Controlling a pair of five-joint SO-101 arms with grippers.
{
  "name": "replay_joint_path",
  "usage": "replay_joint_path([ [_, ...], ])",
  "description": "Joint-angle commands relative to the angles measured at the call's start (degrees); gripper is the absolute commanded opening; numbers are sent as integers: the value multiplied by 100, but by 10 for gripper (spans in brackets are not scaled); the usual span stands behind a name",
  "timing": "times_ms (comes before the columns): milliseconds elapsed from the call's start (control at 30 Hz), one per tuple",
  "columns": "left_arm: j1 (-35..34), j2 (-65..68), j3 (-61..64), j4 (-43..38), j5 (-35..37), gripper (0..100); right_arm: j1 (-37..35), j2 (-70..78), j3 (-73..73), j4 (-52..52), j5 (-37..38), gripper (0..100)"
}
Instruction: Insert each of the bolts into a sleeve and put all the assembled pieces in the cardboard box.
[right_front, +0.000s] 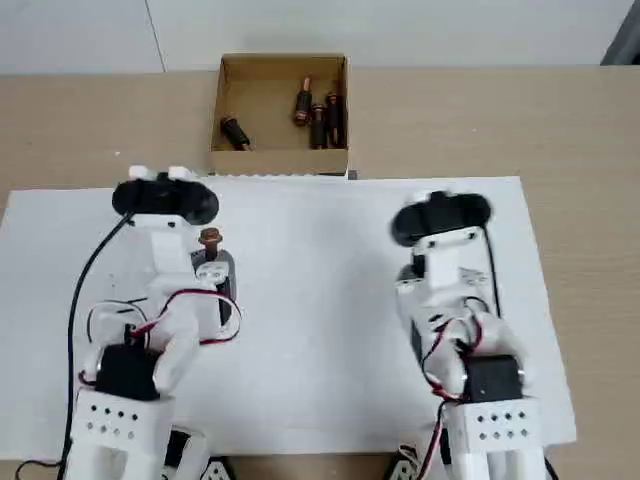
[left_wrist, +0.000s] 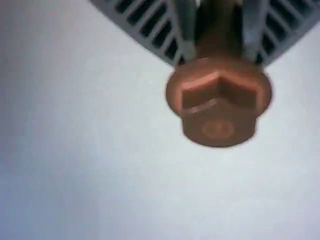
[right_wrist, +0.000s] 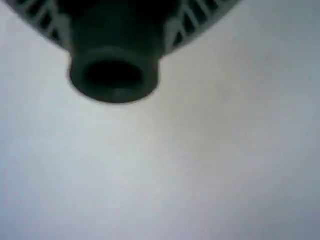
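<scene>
My left end effector (left_wrist: 218, 22) pinches a copper hex-head bolt (left_wrist: 218, 102), head out; right end effector (right_wrist: 117, 17) pinches a black tubular sleeve (right_wrist: 114, 75), bore exposed, presumably for mating.

white sheet (right_front: 320, 300) | lies flat on tan wood tbl (right_front: 580, 120)

My arms sit side by side, both bent low.
My left gripper (left_wrist: 218, 30) clamps a bolt (left_wrist: 218, 102); my right gripper (right_wrist: 117, 20) clamps a sleeve (right_wrist: 114, 75).
</scene>
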Motion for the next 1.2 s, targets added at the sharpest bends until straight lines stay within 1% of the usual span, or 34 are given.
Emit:
replay_joint_path([
  [0, 9, -448, 31, -193, 378, 5, -251, -101, -26, -453, 18, 2],
  [67, 9, -633, 57, -202, 545, 5, -286, -101, -26, -620, -35, 2],
  [200, 0, -1037, 593, -527, 598, 5, -286, -101, -35, -743, -615, 2],
  [467, 9, -2611, 1938, -1266, 598, 5, -268, -163, -26, -769, -668, 2],
  [700, 35, -3912, 2747, -1248, 633, 5, -251, -1604, 457, -725, -615, 2],
  [833, 44, -3930, 2862, -1266, 659, 5, -268, -2545, 1116, -743, -211, 2],
  [967, 44, -3921, 2870, -1266, 659, 5, -277, -3459, 1829, -760, -9, 2],
  [1067, 53, -3921, 2879, -1301, 659, 5, -286, -3574, 2066, -769, -9, 3],
  [1167, 53, -3938, 3055, -1618, 651, 5, -400, -3486, 2127, -822, -26, 3],
])
